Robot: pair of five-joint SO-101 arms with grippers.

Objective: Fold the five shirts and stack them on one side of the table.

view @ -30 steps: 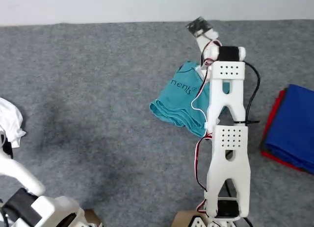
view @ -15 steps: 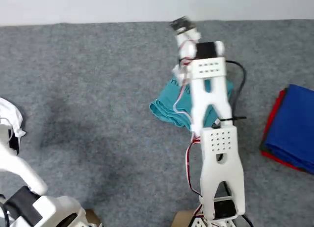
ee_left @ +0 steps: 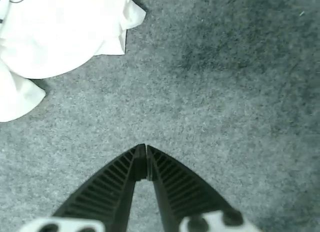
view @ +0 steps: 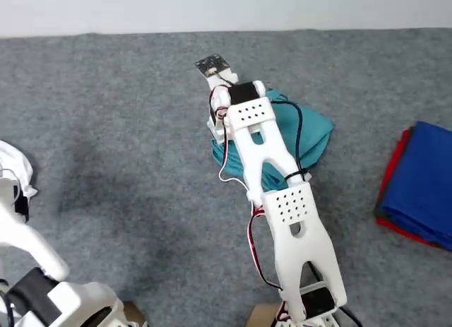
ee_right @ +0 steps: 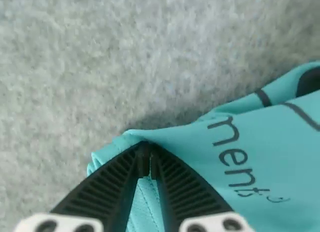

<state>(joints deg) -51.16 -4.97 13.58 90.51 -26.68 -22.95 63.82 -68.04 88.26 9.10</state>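
Crumpled teal cotton shirt (view: pixel 311 135) mid-table, right gripper (ee_right: pixel 145 159) clamped on its folded edge.
Right wrist view gives the pinch up close; high view adds the folded blue-over-red shirt stack (view: pixel 420 182) at the table's right edge. Left gripper (ee_left: pixel 145 154) closed on nothing above the grey felt table cover (ee_left: pixel 240 91), near a loose white shirt (ee_left: pixel 65 31).

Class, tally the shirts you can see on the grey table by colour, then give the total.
Teal printed shirt: 1
White crumpled shirt: 1
Blue folded shirt: 1
Red folded shirt: 1
Dark folded shirt: 1
Total: 5
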